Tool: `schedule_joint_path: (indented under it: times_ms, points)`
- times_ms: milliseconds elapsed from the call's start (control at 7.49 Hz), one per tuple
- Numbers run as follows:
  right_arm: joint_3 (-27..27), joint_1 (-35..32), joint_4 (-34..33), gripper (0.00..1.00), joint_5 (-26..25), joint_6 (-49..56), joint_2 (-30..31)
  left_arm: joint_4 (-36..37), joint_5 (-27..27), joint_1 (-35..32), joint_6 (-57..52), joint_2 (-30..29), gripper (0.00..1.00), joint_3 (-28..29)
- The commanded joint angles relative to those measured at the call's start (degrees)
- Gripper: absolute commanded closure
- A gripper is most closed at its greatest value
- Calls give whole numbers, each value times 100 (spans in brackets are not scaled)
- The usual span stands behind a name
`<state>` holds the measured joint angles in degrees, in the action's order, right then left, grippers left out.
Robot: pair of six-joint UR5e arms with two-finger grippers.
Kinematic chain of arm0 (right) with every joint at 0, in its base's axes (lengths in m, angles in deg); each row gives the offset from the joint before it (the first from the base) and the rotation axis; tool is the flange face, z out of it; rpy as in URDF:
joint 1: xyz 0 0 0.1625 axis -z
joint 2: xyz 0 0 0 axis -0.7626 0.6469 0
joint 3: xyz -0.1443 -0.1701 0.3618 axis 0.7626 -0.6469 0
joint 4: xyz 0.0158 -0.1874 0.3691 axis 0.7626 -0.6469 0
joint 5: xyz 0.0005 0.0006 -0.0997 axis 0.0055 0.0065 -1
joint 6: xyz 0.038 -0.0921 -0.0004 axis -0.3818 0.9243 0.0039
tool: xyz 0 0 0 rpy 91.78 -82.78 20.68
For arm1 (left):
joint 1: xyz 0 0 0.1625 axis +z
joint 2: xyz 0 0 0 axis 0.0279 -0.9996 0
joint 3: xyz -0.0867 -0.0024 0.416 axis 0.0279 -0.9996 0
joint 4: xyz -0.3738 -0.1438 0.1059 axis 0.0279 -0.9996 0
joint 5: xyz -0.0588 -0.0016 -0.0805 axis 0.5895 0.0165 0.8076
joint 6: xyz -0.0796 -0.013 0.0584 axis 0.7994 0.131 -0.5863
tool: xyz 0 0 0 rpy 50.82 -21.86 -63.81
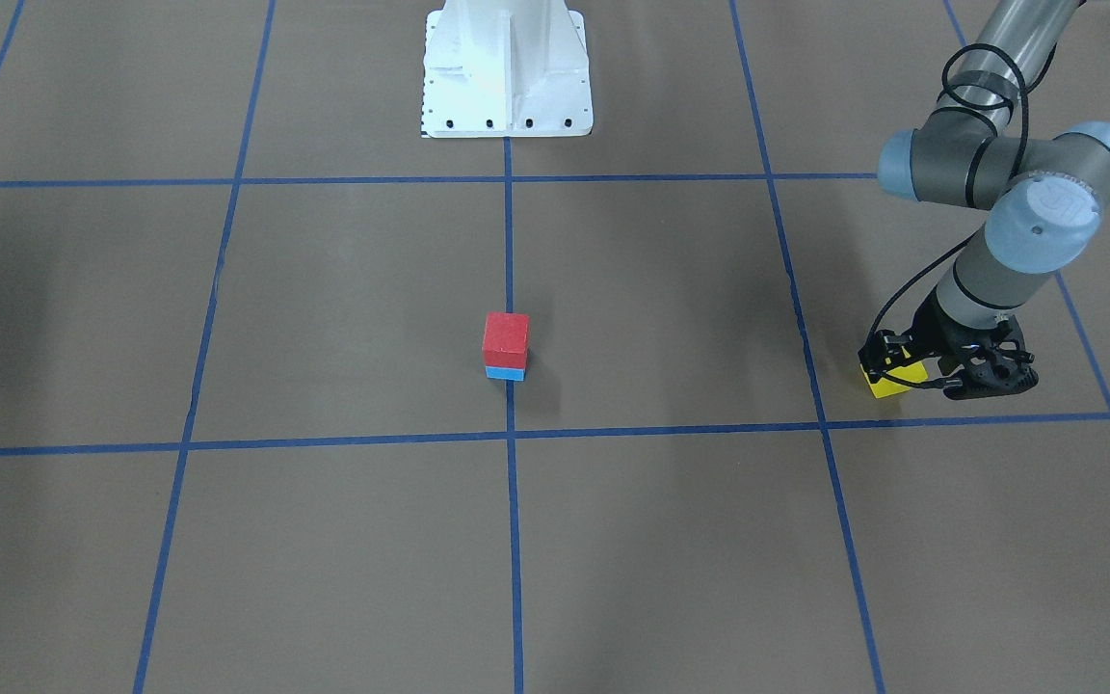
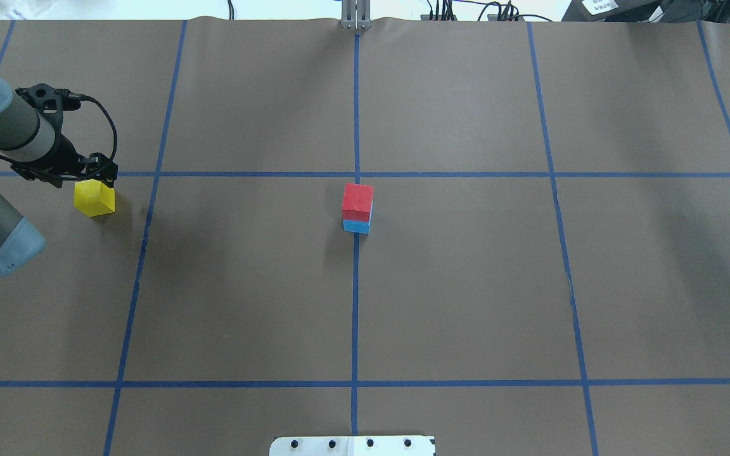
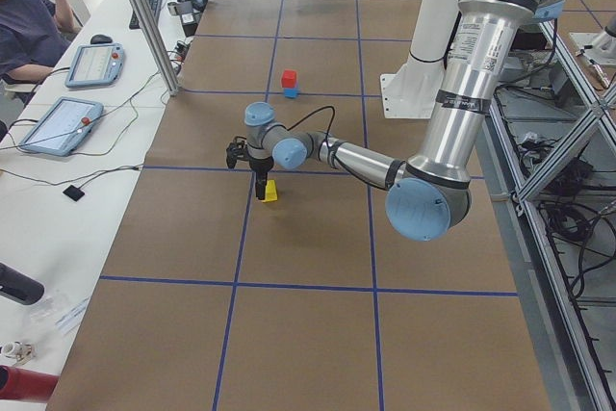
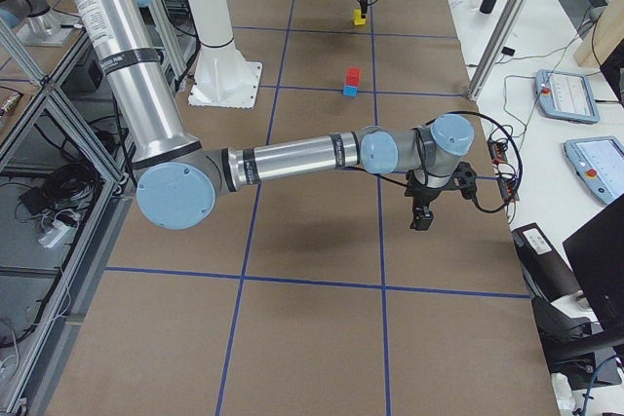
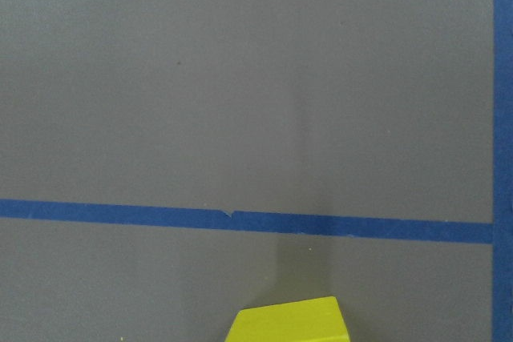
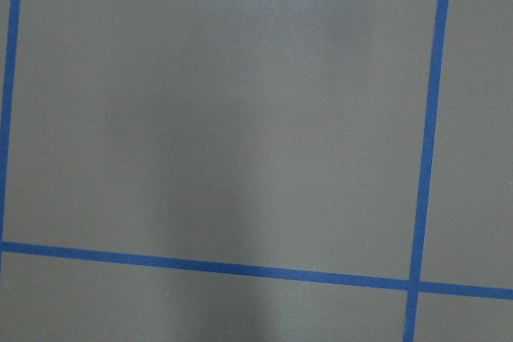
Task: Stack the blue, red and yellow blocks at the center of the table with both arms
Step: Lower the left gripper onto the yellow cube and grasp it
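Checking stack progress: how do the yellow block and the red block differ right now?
Place: the red block sits at table centre; the yellow block is far out on the robot's left side.
Support: the red block rests on the blue block; the yellow block is unstacked.
Contact: the left gripper is at the yellow block; none is near the red block.
Shared: both look like similar-sized cubes.

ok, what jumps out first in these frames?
A red block sits on a blue block at the middle of the table. Far off at the robot's left end, the left gripper is down at the yellow block; it is open, not gripping it. The right gripper hangs above the table's other end.
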<state>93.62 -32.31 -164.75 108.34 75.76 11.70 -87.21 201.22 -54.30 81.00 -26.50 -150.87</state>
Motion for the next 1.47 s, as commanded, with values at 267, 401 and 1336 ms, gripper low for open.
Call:
schedule_joint_path:
  times_ms: [267, 401, 1336]
  points:
    - [17, 0, 0, 1, -6, 0, 0, -24, 5, 84, 47, 92, 22, -37]
    - [17, 0, 0, 1, -6, 0, 0, -24, 13, 84, 56, 83, 67, -54]
    - [8, -18, 0, 1, 12, 35, 9, 3580, 22, -249, -1261, -30, 100, -2904]
